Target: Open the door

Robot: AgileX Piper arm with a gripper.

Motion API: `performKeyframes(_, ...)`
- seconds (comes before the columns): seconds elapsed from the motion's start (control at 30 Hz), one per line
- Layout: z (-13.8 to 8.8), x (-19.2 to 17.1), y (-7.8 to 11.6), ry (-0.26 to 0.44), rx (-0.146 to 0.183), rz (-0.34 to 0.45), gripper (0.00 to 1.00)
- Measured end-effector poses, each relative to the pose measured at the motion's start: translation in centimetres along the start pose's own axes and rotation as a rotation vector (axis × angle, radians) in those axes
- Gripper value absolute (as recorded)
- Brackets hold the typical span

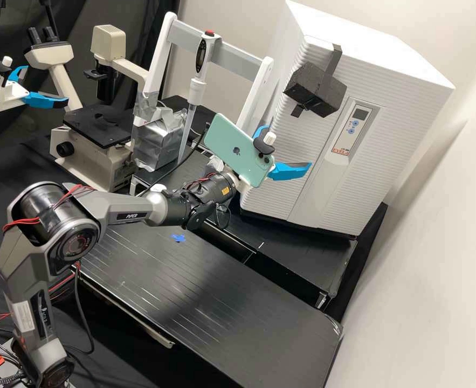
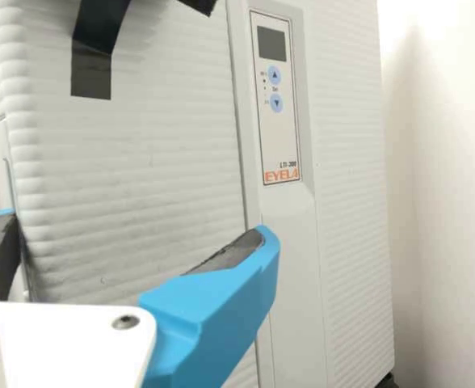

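Note:
A white cabinet with a ribbed door (image 1: 283,196) stands at the back right, the door lying flush in its front. My gripper (image 1: 287,146) is open in front of the door's left part, partly hidden by the phone on the wrist. The wrist view shows the gripper (image 2: 138,226) with its fingers wide apart and nothing between them. One finger is beside the door's side edge, the other in front of the ribbed door (image 2: 140,178). Whether either touches it, I cannot tell.
A dark block (image 1: 316,89) is strapped to the cabinet's upper front, left of the control panel (image 1: 351,129). Left of the cabinet are a white frame (image 1: 213,46), a taped silver bundle (image 1: 159,143) and a microscope (image 1: 97,126). Another gripper shows at far left.

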Motion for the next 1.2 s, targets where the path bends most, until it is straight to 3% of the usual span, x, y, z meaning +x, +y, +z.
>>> performKeyframes(0.3,0.00,0.00,0.00,0.000,0.000,0.000,0.00)
performKeyframes(1.0,-0.20,-0.01,-0.27,0.023,-0.047,-0.030,0.00)
performKeyframes(1.2,-0.02,-0.14,-0.41,0.021,-0.047,-0.032,0.00)
